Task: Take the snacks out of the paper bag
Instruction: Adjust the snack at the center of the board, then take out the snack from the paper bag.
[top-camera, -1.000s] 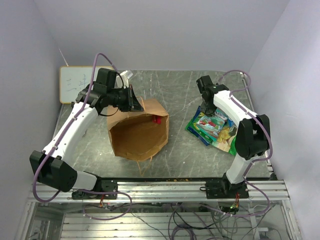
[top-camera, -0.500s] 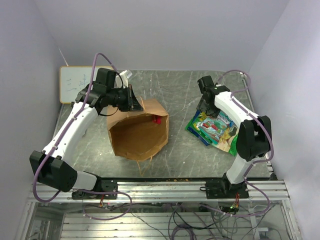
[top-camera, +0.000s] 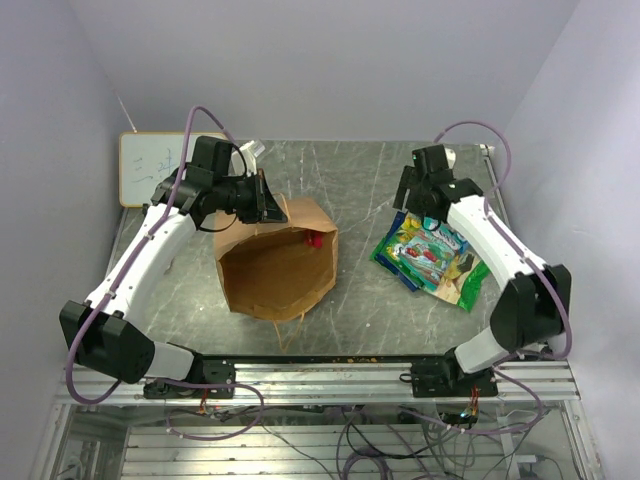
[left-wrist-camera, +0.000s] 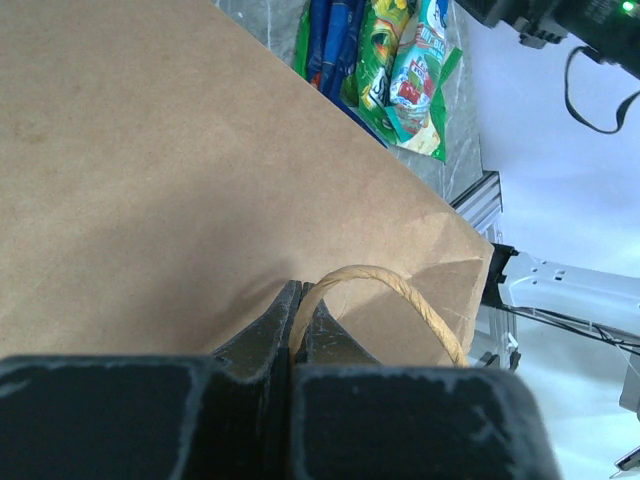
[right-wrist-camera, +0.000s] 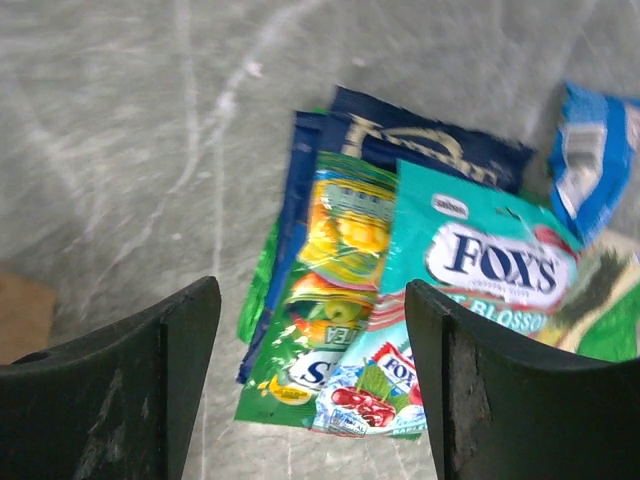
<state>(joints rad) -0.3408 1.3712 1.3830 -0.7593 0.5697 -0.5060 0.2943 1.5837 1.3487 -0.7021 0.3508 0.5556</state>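
Top view: paper bag (top-camera: 275, 268) stands open-mouthed on the surface (top-camera: 360, 180), left of centre. My left hand (top-camera: 268, 206) sits at its far rim. The snacks (top-camera: 432, 255) lie fanned in a pile on the right, well apart from the bag. My right hand (top-camera: 414, 203) hovers over the pile's far edge. One red packet (top-camera: 314, 240) shows inside the bag (anything beneath it is hidden).

Left wrist: fingers pressed tight together on the bag's rim, where the twisted handle (left-wrist-camera: 390, 290) roots.

Right wrist: fingers spread wide with nothing between them, pile directly below.

My read is that most of it is done, with at least the red one left to fetch.
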